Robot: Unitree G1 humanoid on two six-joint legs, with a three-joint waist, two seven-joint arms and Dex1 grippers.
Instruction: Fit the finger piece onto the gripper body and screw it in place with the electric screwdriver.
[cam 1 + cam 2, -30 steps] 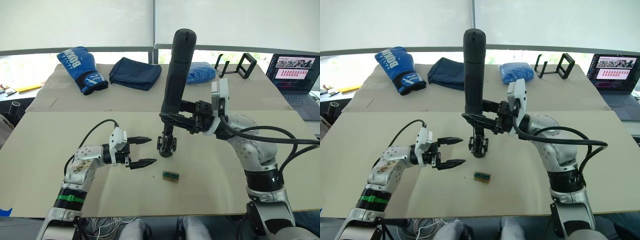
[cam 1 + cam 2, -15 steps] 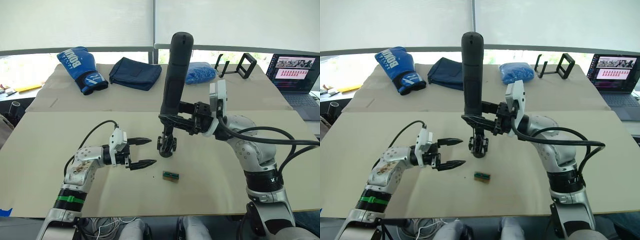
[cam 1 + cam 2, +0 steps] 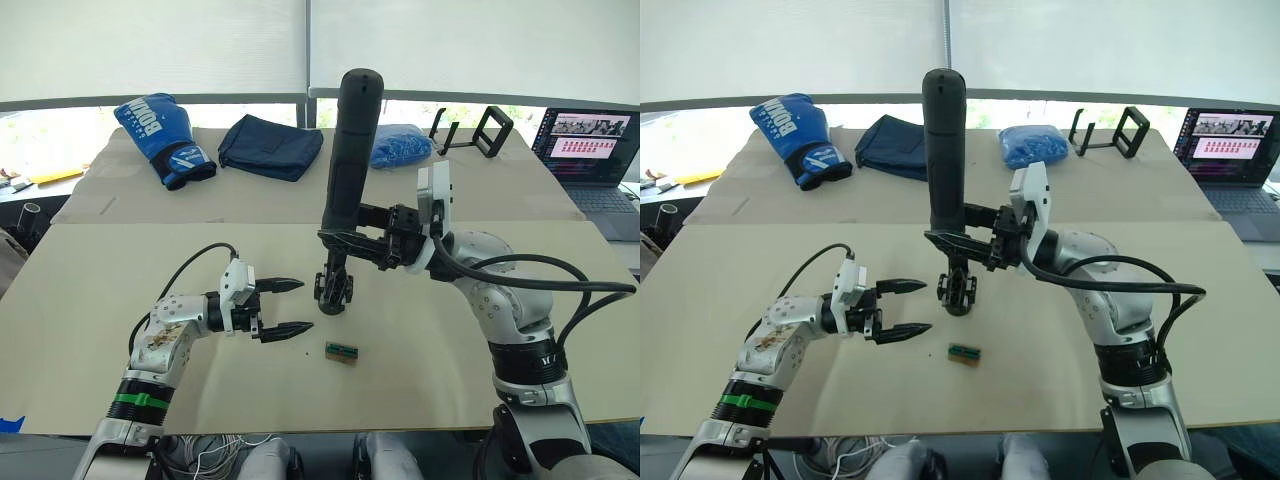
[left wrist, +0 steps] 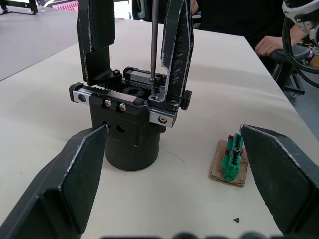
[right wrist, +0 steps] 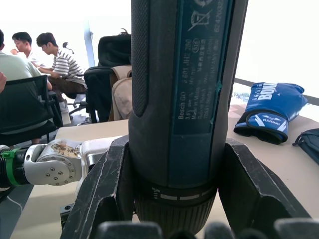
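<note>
Head cam, L eye: my right gripper is clamped round the thick black cylindrical electric screwdriver, held near upright, bit pointing down into the small black gripper body w/ round drum base standing on the tan table. Vs a sec ago the driver's top has drifted a touch toward my left and the wrist w/ it; looks like I'm trimming alignment over the screw, not yet finished driving. My left gripper hovers just beside the body on its left, jaws apart, nothing in them. It has stayed put vs earlier. Small green-and-brown block lies near the body, untouched. Blue boxing glove and dark folded cloth at the far edge, unchanged.

R eye: same layout; laptop far right.

L wrist cam: thin metal bit seats on a screw head at the top of the body's bracket, beside an upright flat black finger piece. So piece seems fitted; fastening step is under way, I judge.

R wrist cam: driver barrel held firmly between both fingers. People sit in the background.
</note>
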